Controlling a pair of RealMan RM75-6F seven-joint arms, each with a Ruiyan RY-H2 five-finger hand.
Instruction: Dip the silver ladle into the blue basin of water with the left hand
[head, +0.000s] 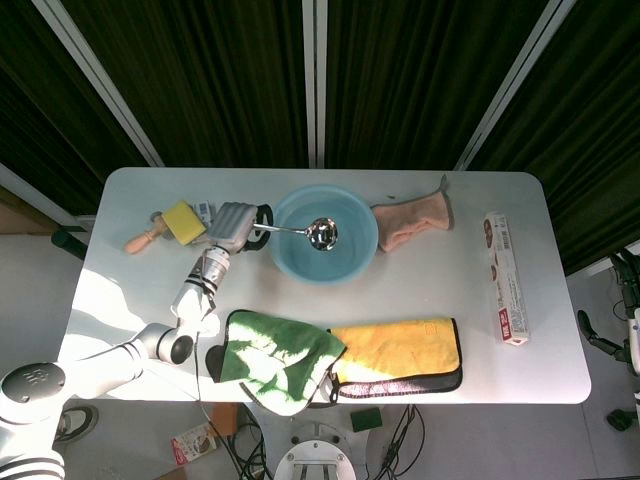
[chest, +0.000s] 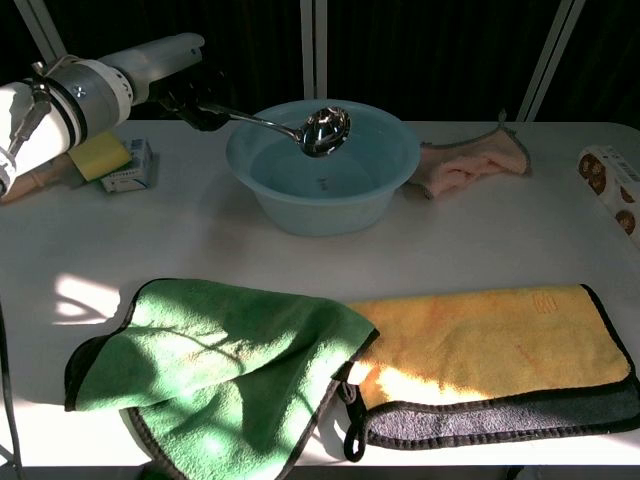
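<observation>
My left hand (head: 236, 222) (chest: 190, 97) grips the handle of the silver ladle (head: 305, 230) (chest: 300, 127) just left of the blue basin (head: 355, 262) (chest: 390, 185). The ladle reaches out level over the basin, its bowl hanging above the water near the middle, not touching it. The basin stands at the table's back centre with clear water in it. Of my right hand (head: 628, 300), only dark fingers show at the far right edge of the head view, off the table, with nothing in them.
A yellow sponge (head: 183, 221), a small box (chest: 128, 168) and a wooden-handled brush (head: 143, 238) lie at the back left. A pink cloth (head: 415, 222) sits right of the basin, a long carton (head: 505, 278) at the right. Green towel (chest: 225, 365) and yellow towel (chest: 490, 345) cover the front.
</observation>
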